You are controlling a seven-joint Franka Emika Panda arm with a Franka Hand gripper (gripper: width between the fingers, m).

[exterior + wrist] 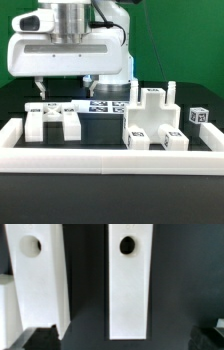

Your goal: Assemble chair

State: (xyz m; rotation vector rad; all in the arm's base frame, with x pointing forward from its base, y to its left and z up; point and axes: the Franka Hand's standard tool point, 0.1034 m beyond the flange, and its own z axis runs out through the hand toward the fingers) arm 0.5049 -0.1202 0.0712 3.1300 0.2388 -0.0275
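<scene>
1 arm [70,45] vert, end effector [63,92] wide apart, empty, above chair pcs [130,291]

The pincer [64,92] hangs with its jaws wide, nothing between them. In the exterior view, a low cluster of chair pieces [50,122] lies close under it at 6 o'clock. A taller stepped chair block [150,118] stands at its 4 o'clock. Between the two runs a bare lane of dark tabletop [100,130]. The border frame [110,157] walls that lane at 6 o'clock. The wrist view shows two long chair slats [130,286] side by side, with a gap about as wide as a slat between them.
</scene>
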